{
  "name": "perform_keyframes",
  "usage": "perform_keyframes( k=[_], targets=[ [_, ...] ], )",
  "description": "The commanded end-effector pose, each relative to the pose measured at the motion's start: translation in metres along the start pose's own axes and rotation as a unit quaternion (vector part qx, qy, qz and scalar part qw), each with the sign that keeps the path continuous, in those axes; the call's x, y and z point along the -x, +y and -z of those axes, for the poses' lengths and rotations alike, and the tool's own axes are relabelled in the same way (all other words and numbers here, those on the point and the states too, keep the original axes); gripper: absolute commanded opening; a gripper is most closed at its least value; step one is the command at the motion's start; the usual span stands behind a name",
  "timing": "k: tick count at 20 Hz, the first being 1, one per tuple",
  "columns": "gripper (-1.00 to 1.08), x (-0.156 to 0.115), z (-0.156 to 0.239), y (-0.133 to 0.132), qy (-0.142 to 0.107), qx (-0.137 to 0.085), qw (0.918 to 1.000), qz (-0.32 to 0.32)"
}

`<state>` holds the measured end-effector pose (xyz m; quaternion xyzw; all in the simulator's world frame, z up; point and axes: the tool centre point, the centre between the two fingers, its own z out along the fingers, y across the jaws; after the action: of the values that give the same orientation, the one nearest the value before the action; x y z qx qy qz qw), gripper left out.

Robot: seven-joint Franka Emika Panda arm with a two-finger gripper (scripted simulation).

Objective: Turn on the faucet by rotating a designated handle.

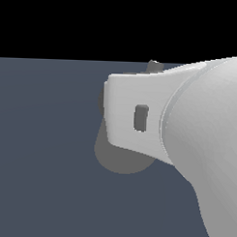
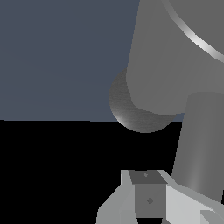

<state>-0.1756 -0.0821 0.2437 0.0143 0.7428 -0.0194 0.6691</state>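
In the exterior view my white gripper [image 1: 111,113] fills the right side and hides most of the faucet. Only the faucet's round grey base [image 1: 120,161] and a small grey tip [image 1: 153,66] show behind it. In the wrist view the faucet's thick matte grey body [image 2: 170,61] is very close, with the speckled round base [image 2: 131,114] behind it. A slimmer grey bar [image 2: 201,144], seemingly the handle, runs from the body down beside my gripper [image 2: 148,199]. One grey finger pad [image 2: 149,192] shows. I cannot tell whether the jaws are open or shut.
A flat dark blue-grey floor [image 1: 42,151] lies under the faucet, with black background above it. My white arm [image 1: 206,143] covers the exterior view's right.
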Motion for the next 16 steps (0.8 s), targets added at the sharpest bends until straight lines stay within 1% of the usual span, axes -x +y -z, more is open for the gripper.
perform_keyframes(
  k=[1, 16],
  targets=[
    [-1.00, 0.007, -0.004, 0.002, -0.009, 0.000, 1.0000, 0.000],
    [-1.00, 0.031, -0.004, 0.057, -0.036, 0.014, 0.9992, 0.003]
  ],
)
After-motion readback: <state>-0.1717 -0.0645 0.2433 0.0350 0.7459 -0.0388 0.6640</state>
